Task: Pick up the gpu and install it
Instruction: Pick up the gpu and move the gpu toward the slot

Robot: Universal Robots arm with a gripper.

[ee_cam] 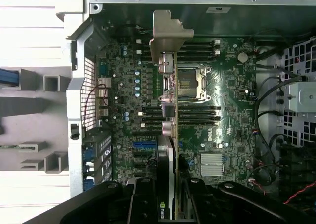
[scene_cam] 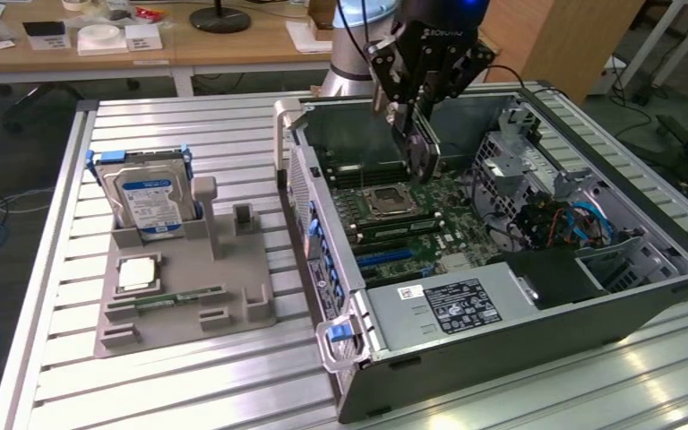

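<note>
Step in hand?
— Carrying, by the look of it: the end effector (scene_cam: 414,112) is clenched on the gpu (scene_cam: 425,152), which hangs on edge above the motherboard (ee_cam: 227,100) inside the open case (scene_cam: 523,358), apparently unseated.
— And what does seating call for?
— Probably lining its lower edge squarely over a blue expansion slot (ee_cam: 145,146).

One gpu (scene_cam: 421,148); one hard drive (scene_cam: 148,202); one case (scene_cam: 523,345).

Nvidia logo on the gpu (ee_cam: 165,184), ROBOTIQ on the housing (scene_cam: 440,36) above the jaws
</note>
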